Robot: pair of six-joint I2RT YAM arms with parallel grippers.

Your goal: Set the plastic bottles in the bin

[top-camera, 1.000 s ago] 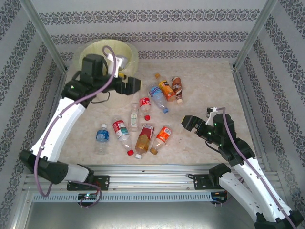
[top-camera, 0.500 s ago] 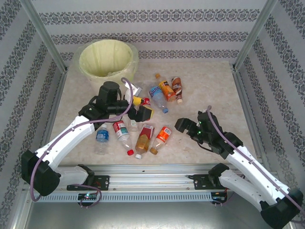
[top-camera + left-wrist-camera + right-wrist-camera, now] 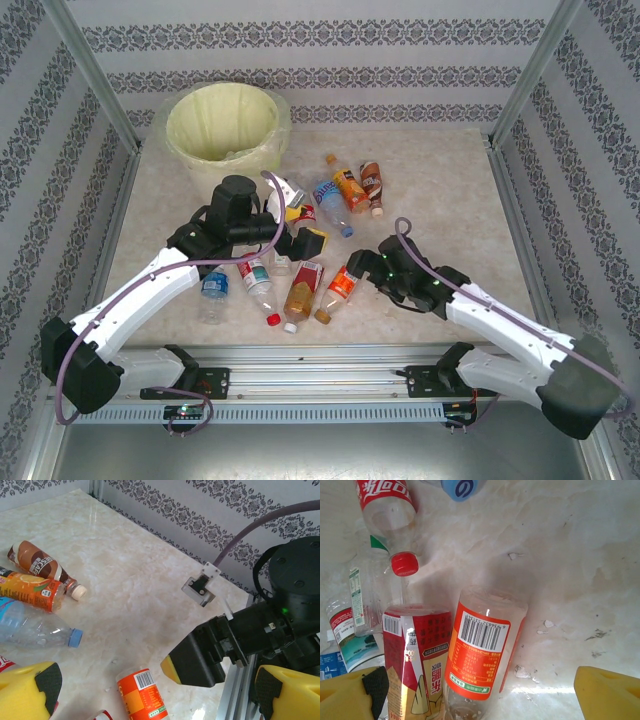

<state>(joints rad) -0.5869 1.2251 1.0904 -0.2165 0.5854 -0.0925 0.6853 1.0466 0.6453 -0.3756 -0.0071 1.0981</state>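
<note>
Right wrist: orange-labelled bottle (image 3: pixel 481 652) lies inside spread claw (image 3: pixel 479 694).

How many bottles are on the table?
9. Far: brown bottle, orange bottle, blue-capped bottle. Near: blue-label bottle, red-label bottle, tea bottle, orange-label bottle. Under the left arm: cola bottle, clear bottle. More may be hidden.

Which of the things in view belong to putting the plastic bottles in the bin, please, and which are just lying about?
Part of the job:
- plastic bottles, lying on their sides
- lined bin

Just there:
- marble tabletop
- patterned walls
- metal rail
</note>
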